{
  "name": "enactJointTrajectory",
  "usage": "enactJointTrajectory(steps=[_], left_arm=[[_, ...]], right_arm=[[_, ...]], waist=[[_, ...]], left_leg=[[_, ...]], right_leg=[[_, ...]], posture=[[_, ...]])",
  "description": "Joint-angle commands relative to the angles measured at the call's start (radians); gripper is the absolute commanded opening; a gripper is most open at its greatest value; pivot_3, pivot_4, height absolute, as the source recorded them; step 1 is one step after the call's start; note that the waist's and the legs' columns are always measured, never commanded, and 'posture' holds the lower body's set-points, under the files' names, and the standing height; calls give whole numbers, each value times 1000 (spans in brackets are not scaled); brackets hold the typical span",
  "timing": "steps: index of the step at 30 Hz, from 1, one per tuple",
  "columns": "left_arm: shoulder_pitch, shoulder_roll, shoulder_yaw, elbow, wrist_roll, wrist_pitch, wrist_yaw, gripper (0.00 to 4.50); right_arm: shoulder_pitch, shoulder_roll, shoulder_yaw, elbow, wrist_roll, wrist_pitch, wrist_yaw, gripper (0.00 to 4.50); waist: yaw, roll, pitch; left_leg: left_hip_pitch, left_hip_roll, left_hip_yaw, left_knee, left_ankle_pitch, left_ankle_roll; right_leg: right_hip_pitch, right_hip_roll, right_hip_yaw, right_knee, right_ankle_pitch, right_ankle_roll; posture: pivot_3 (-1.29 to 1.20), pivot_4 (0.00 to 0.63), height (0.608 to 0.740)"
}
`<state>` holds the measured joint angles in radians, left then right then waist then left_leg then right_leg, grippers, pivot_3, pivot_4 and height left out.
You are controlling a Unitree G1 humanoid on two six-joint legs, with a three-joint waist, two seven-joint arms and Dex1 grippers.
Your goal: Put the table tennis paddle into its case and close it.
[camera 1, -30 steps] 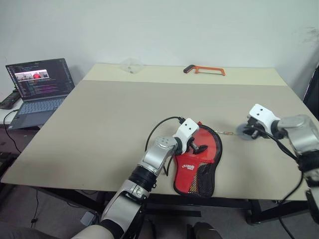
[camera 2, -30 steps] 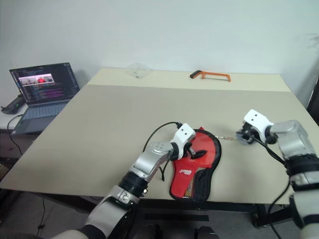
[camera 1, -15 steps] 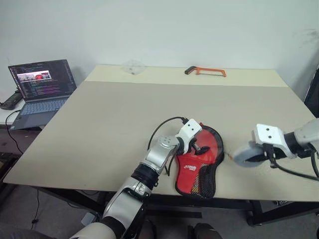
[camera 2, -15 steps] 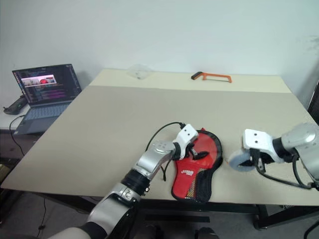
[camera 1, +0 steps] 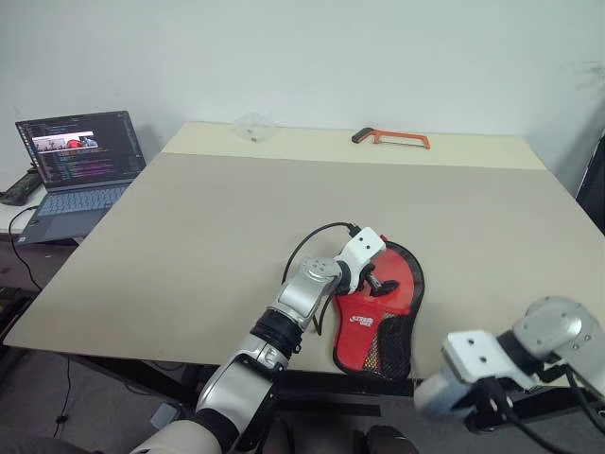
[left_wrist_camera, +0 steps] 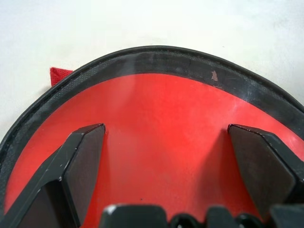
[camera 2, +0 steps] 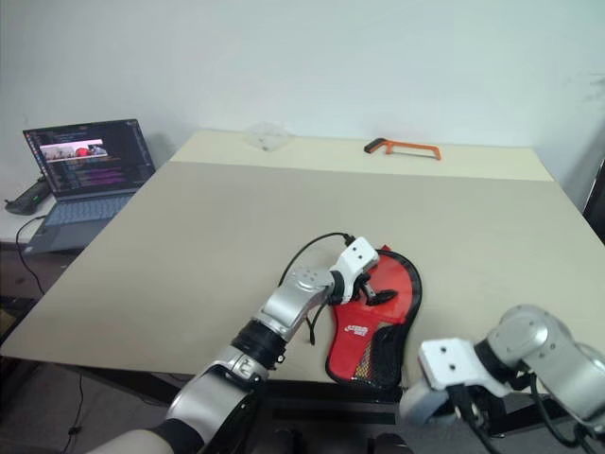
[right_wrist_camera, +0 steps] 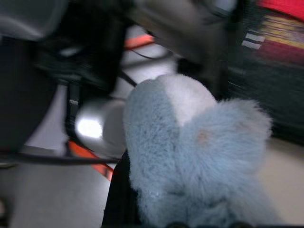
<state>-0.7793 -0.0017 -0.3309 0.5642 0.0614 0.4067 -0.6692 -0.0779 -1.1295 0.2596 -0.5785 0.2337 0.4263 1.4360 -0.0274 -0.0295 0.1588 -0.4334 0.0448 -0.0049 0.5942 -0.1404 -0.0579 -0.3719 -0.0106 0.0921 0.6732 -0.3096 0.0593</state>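
We see red-and-black soft paddle-shaped case point(camera 1: 383, 312) near bench point(camera 1: 208, 236) edge | left gripper point(camera 1: 380, 280) jaws wide over it | right gripper point(camera 1: 444, 392) jaws narrow, holding blue fluffy thing point(right_wrist_camera: 190, 156)

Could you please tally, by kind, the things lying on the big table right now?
Red-and-black case: 1
Orange hacksaw: 1
Clear plastic piece: 1
Total: 3
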Motion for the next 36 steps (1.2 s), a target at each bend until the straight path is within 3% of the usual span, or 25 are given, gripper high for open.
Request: enactJointTrajectory(steps=[1, 6, 11, 16, 21, 28, 34, 36], left_arm=[[42, 8, -63, 97, 51, 38, -9, 4500], [46, 12, -61, 89, 50, 41, -11, 4500], [56, 42, -34, 15, 15, 30, -47, 4500], [94, 89, 12, -136, -60, -61, -136, 4500], [134, 214, 49, -269, -113, -173, -249, 4500], [174, 502, 201, -466, -264, -165, -445, 4500], [271, 784, 407, -574, -458, -59, -618, 4500], [322, 868, 492, -576, -503, -23, -645, 4500]], right_arm=[[29, -6, 23, -67, 47, 0, 28, 546], [-6, 27, 6, -52, 51, 37, -19, 545], [-190, 46, -108, 163, 70, 49, -51, 541], [-278, 37, -85, 300, 12, 18, -48, 533], [-278, 28, -46, 307, 21, 50, 2, 2151], [-254, -17, -122, 315, 84, 80, 37, 4476], [-193, -86, -310, 346, 201, 145, 48, 4476], [-140, -97, -431, 349, 254, 180, 46, 4476]], waist=[[0, -2, -1], [0, -5, -3], [-6, -6, -3], [-6, -5, -3], [-6, -1, 8], [-7, -1, 19], [-8, -1, 22], [-8, -2, 22]], left_leg=[[0, 0, 0, 0, 0, 0], [1, 0, -3, 0, 0, -1], [1, 0, -3, 0, -1, -1], [1, 1, -3, -2, 0, -1], [-1, 1, -1, -3, -2, 0], [-1, 2, -1, -3, -2, 0], [-1, 3, 1, -3, -3, -1], [-1, 3, 1, -3, -3, -1]], right_leg=[[0, 0, 0, 0, 0, 0], [0, 0, -3, 0, -1, -2], [0, 0, -2, 0, 0, -1], [2, 0, -2, 0, -1, -3], [-1, 1, -1, 5, 0, -1], [-2, 2, -1, 6, -1, 1], [-3, 0, -1, 6, -2, 1], [-2, 0, -1, 6, -3, 0]], posture=[[0, 150, 740], [0, 150, 740], [0, 150, 740], [0, 150, 740], [0, 150, 740], [0, 150, 740], [0, 150, 740], [0, 150, 740]])
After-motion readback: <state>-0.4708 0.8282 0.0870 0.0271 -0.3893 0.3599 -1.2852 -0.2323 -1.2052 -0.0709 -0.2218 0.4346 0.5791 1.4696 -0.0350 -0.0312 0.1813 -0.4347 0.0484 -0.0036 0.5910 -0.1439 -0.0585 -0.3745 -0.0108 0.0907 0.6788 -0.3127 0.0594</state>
